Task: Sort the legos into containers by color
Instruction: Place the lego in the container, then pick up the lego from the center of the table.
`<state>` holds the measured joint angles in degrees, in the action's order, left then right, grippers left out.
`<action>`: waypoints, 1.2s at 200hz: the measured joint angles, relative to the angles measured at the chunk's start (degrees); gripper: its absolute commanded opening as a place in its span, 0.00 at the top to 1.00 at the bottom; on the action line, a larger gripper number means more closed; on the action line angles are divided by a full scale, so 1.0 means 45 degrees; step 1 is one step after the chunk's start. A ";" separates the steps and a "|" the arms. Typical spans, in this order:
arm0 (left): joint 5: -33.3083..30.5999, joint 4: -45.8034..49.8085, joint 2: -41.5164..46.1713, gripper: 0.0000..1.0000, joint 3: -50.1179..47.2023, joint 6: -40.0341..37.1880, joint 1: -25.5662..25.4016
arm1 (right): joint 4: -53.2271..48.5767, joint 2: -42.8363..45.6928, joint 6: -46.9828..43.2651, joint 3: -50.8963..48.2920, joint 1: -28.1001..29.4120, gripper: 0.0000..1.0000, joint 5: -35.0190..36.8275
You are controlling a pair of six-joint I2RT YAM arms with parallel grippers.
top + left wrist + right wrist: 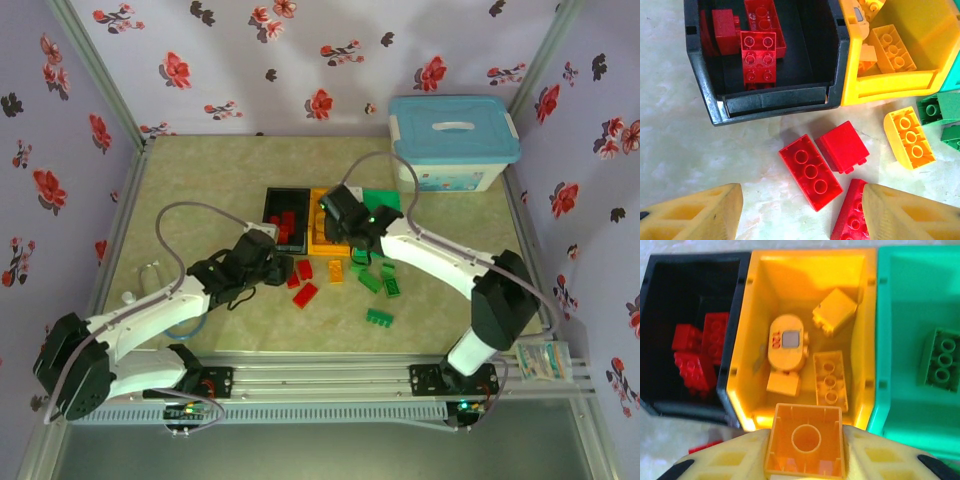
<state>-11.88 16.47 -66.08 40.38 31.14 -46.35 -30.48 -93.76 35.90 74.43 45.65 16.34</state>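
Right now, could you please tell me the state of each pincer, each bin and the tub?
left pincer: open, empty, above loose red legos.
right pincer: shut on an orange lego, above the orange bin.
black bin: open, holds red legos.
orange bin: open, holds orange legos.
green bin: open, one green lego visible.
white tub: lid on.

red lego cut off btm, green bin cropped

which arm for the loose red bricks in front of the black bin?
Left. The left pincer hangs open right above the red bricks, just in front of the black bin. The right pincer is shut on an orange brick over the orange bin, so it's busy.
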 measured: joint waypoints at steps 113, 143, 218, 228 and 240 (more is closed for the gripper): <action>0.0019 0.0000 0.0505 0.36 -0.0719 0.0447 -0.0058 | -0.0918 -0.2361 -0.1564 0.2200 -0.1146 0.52 -0.0986; 0.0024 -0.0044 0.0432 0.33 -0.0719 0.0544 -0.0058 | -0.0826 -0.2127 -0.1593 0.1885 -0.1146 0.41 -0.1137; 0.0427 -0.0792 -0.0991 0.31 -0.0714 0.0729 -0.0058 | -0.0714 -0.0364 -0.1166 -0.1112 -0.0602 0.37 -0.1413; 0.0452 -0.0835 -0.1166 0.31 -0.0714 0.0733 -0.0058 | -0.0641 -0.0355 -0.1064 -0.1355 -0.0437 0.37 -0.1496; 0.0461 -0.0879 -0.1326 0.31 -0.0709 0.0772 -0.0058 | -0.0515 -0.0355 -0.0923 -0.1642 -0.0253 0.37 -0.1622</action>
<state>-9.80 12.51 -72.05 37.19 34.61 -46.61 -32.80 -95.35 31.75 67.05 44.51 9.04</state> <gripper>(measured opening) 0.691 0.628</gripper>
